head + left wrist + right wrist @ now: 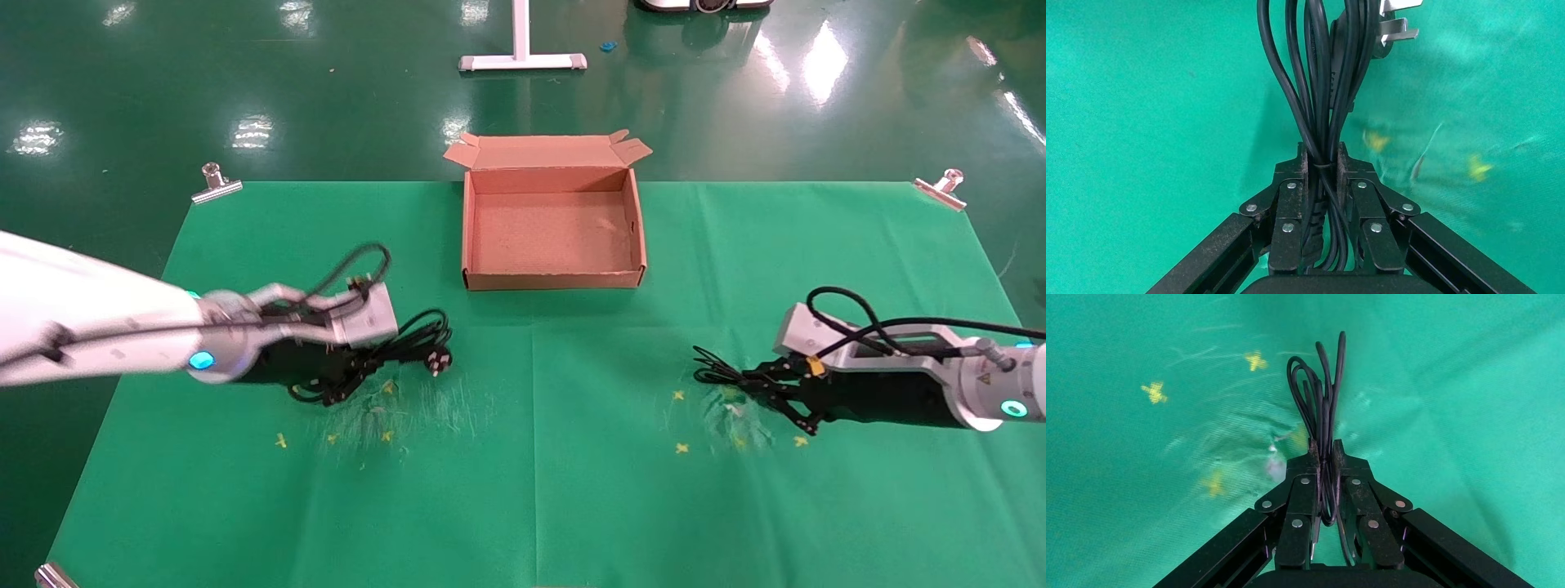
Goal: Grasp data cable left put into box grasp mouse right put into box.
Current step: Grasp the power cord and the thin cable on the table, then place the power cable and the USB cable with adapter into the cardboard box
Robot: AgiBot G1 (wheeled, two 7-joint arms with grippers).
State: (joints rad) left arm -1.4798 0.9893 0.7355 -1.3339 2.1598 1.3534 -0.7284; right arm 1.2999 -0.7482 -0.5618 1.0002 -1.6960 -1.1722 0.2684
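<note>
My left gripper point(347, 363) is shut on the data cable point(409, 339), a thick black cord in loops with a pronged plug point(439, 359), just above the cloth at the left. In the left wrist view the data cable point(1321, 92) runs up from between the fingers of the left gripper point(1322, 160). My right gripper point(756, 382) is shut on the mouse point(715, 371), a small bunch of thin black wire, at the right. The mouse point(1318, 392) sticks out past the right gripper point(1323, 450) in the right wrist view. The brown cardboard box point(478, 245) stands open and empty at the back middle.
A green cloth point(531, 490) covers the table, held by metal clips point(216, 184) at the corners. Yellow cross marks point(680, 447) lie on the cloth near both grippers. A white stand base point(523, 61) is on the floor beyond the table.
</note>
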